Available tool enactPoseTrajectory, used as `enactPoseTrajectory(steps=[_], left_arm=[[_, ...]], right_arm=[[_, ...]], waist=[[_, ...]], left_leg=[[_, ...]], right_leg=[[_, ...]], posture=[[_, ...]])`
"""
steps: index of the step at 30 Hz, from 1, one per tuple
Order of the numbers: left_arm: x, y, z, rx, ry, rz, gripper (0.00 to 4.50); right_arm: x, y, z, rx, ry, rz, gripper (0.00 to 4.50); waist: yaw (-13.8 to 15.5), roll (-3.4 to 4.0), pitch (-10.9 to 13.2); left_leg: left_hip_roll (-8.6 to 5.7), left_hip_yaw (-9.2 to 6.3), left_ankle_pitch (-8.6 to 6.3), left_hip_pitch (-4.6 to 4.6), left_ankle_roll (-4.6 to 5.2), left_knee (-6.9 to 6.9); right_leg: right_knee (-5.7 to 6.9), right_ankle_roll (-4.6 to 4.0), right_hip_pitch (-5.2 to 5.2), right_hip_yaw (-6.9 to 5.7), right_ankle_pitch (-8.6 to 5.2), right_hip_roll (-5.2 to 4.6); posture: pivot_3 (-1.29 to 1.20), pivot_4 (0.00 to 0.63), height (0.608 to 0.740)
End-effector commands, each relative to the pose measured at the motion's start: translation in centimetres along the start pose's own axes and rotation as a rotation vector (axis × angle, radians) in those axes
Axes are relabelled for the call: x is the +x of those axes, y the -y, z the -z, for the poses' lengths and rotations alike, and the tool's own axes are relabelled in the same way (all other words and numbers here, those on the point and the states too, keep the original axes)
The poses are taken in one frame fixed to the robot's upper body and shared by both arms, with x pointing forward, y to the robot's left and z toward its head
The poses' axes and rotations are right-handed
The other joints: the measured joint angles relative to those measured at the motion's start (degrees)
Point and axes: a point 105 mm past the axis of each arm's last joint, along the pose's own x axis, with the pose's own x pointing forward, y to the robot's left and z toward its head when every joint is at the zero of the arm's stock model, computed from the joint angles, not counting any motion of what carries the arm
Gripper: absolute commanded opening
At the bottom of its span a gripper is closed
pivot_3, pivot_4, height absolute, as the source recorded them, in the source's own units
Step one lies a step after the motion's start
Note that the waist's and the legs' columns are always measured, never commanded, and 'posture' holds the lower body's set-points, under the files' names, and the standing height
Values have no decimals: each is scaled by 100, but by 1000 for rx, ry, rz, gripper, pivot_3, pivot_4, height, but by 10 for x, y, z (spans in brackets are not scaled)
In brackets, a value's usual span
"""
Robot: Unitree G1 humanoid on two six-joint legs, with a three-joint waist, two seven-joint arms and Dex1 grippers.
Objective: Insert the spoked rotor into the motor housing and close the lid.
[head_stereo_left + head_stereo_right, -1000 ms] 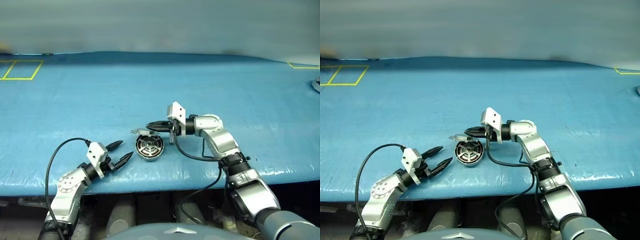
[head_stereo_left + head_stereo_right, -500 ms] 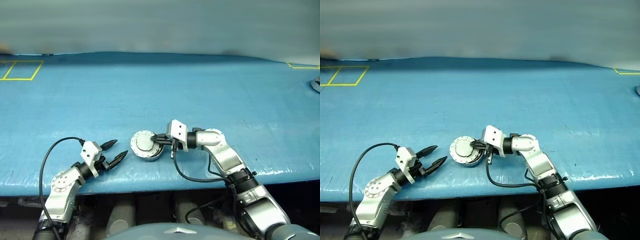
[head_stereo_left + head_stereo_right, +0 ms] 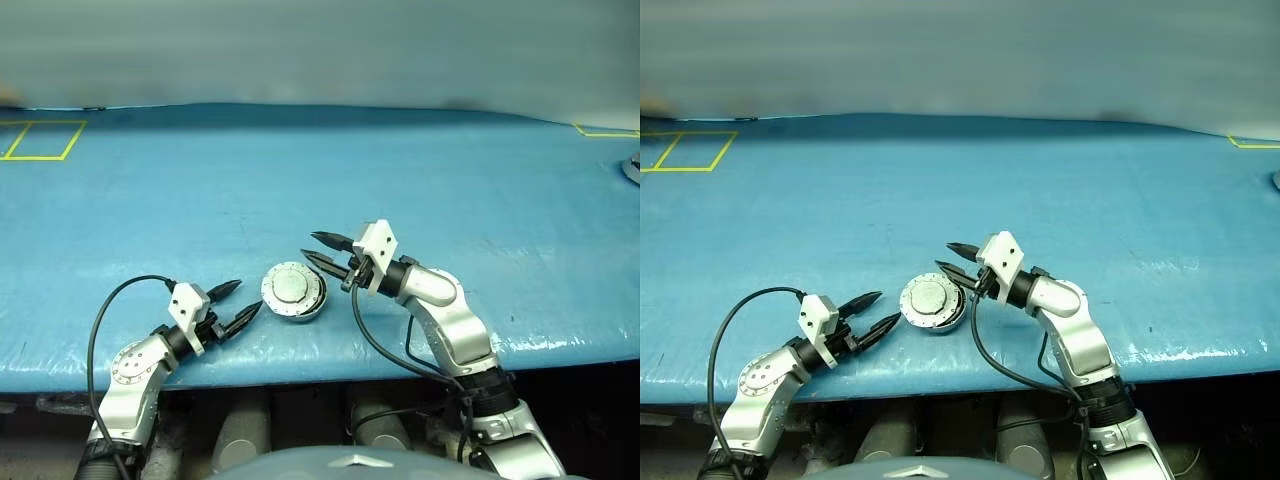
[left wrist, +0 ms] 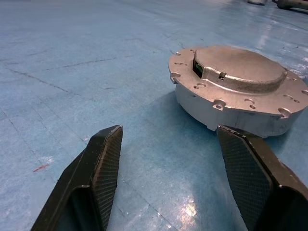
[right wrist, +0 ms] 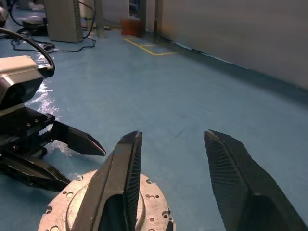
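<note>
The right claw [image 3: 328,250] now hangs open just above and beside the motor housing [image 3: 294,292], its two black fingers spread and gripping nothing. A second ago it was pinched shut on the edge of the raised lid, with the windings and the dark rotor showing inside; half a second ago it was pressing the lid down. Now the lid [image 4: 242,68] sits askew on the housing, plain grey side up with its raised boss in the middle, and the claw has lifted clear of it. The left claw [image 3: 236,304] has not moved: it rests low on the blue tabletop [image 3: 180,200], open and empty, just beside the housing. The rotor is hidden under the lid, but the task is not finished, as the lid is not yet fully seated.
</note>
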Motion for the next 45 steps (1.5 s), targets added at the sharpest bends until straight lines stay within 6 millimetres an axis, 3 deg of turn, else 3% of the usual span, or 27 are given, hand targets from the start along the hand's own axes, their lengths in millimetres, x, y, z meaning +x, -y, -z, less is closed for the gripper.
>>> enactPoseTrajectory(steps=[1,5,19,26,29,32,41,45], left_arm=[[2,-1,-4,21,7,14,3318],[1,-1,-5,26,6,11,3318],[-3,-1,-2,26,-5,-12,3318],[-1,1,-1,21,2,-14,3318],[-1,0,-1,22,3,-17,3318],[-1,-1,-1,24,4,-21,3318],[0,-1,0,18,5,-25,3318],[2,0,2,16,8,-22,3318]], right_arm=[[7,-12,-1,-10,7,-24,3264],[13,-16,15,-34,-48,-22,4484],[16,-36,42,-10,-129,-80,4484],[15,-30,54,22,-170,-37,4484],[13,-30,56,22,-180,-38,3942],[10,-30,55,17,-182,-45,2999],[8,-33,25,85,-117,-112,2987],[7,-35,22,37,-141,-147,2987]], waist=[[-1,0,0],[-1,0,0],[-1,0,0],[-1,-1,-1],[-1,-1,0],[3,-1,-1],[13,0,0],[10,0,0]], left_leg=[[0,0,0,1,0,0],[1,-1,0,0,0,-3],[1,-1,0,-1,0,-3],[1,-1,0,1,0,-2],[1,-1,0,1,0,-2],[1,-1,0,1,0,-2],[1,-2,-1,-4,0,-3],[1,-2,0,-4,-1,-5]], right_leg=[[0,0,1,-1,0,0],[0,0,-2,-1,0,1],[-1,0,-3,-2,0,0],[0,0,-1,-1,0,0],[-1,0,0,-1,0,0],[-1,0,1,-2,0,0],[-2,0,-5,-2,0,-1],[-2,0,-6,-3,0,-1]], posture=[[0,150,740],[0,150,740],[0,150,740],[0,150,740],[0,150,740],[0,150,740],[0,150,740],[0,150,740]])
